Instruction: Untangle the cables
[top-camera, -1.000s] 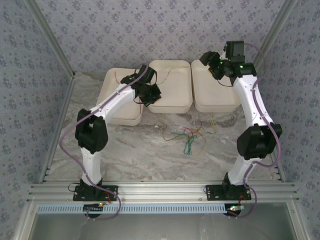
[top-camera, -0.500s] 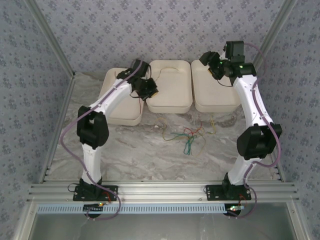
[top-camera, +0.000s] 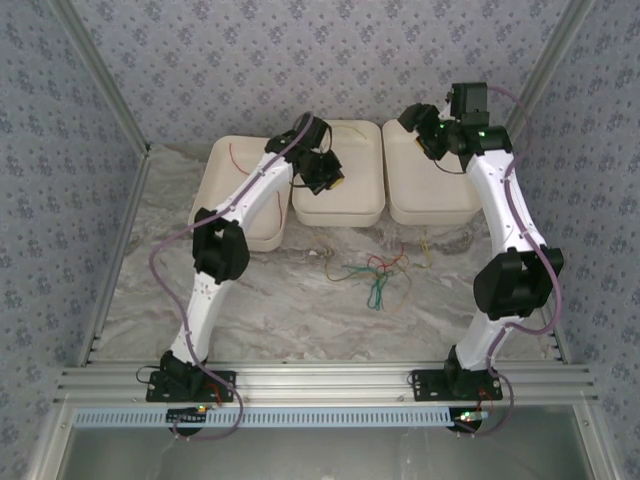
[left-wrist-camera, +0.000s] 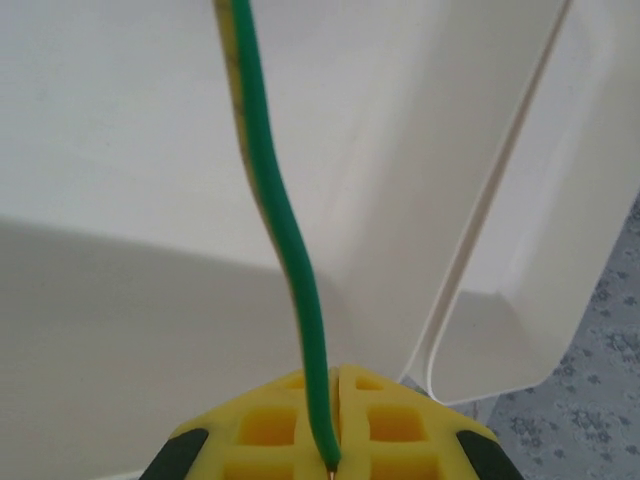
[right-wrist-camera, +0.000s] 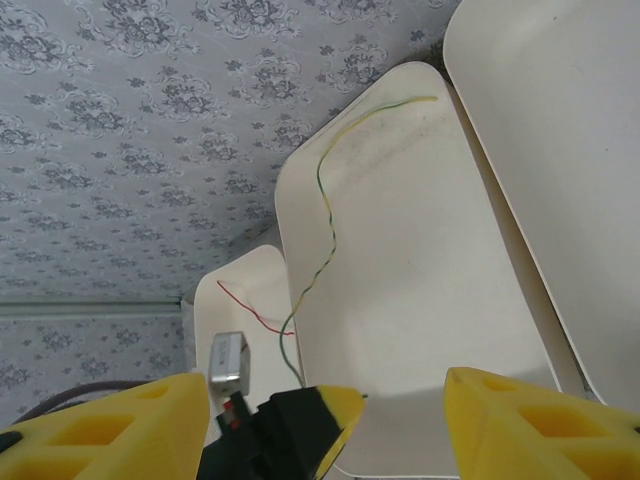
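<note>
The left hand (left-wrist-camera: 336, 410) is clamped shut on a green-and-yellow cable (left-wrist-camera: 285, 230), holding it over the middle tray (top-camera: 355, 200) at the worktop's (top-camera: 270, 300) far edge. The right hand (top-camera: 420, 122) hangs over the right tray (top-camera: 430, 190) with its fingers spread apart. The other cables (top-camera: 375, 275) lie tangled mid-worktop, in front of the trays. A red cable (right-wrist-camera: 250, 308) lies in the left tray (top-camera: 215, 190).

Pale grey-blue wallpaper with a small repeating floral print covers the back wall (top-camera: 300, 60), the left wall (top-camera: 50, 200) and the right wall (top-camera: 600, 180), which meet at slanting aluminium corner posts (top-camera: 100, 75). The tabletop (top-camera: 280, 310) has a beige, grey-veined marble pattern, edged at the near side by ribbed aluminium rails (top-camera: 320, 380) and a slotted pale-blue strip (top-camera: 320, 417). The light is soft and even
</note>
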